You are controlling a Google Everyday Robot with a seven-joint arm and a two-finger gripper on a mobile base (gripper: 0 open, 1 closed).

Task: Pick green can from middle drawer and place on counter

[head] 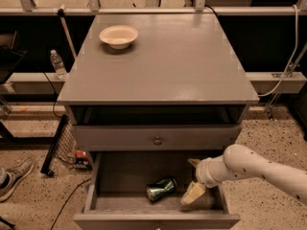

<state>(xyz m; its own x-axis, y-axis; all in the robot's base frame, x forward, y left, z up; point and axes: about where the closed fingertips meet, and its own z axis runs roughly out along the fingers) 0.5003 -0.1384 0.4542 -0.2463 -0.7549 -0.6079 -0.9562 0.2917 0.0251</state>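
Inside mid drawer (pixel 122 174), arm (pixel 261 167) angled down, gripper (pixel 192 179) spread beside green can (pixel 161 189).

A speckled floor (pixel 29 133) bears a sneaker (pixel 17 175) and perhaps a black rack (pixel 56 145).

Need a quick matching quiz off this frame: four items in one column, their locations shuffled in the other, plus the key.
Items
1. green can
2. bowl
3. gripper
4. water bottle

Locations
A. on the counter, far left corner
B. upright, off to the counter's left, lower down
C. lying on its side in the open middle drawer
D. in the drawer's right part, just right of the can, fingers spread

Pairs: 1-C, 2-A, 3-D, 4-B
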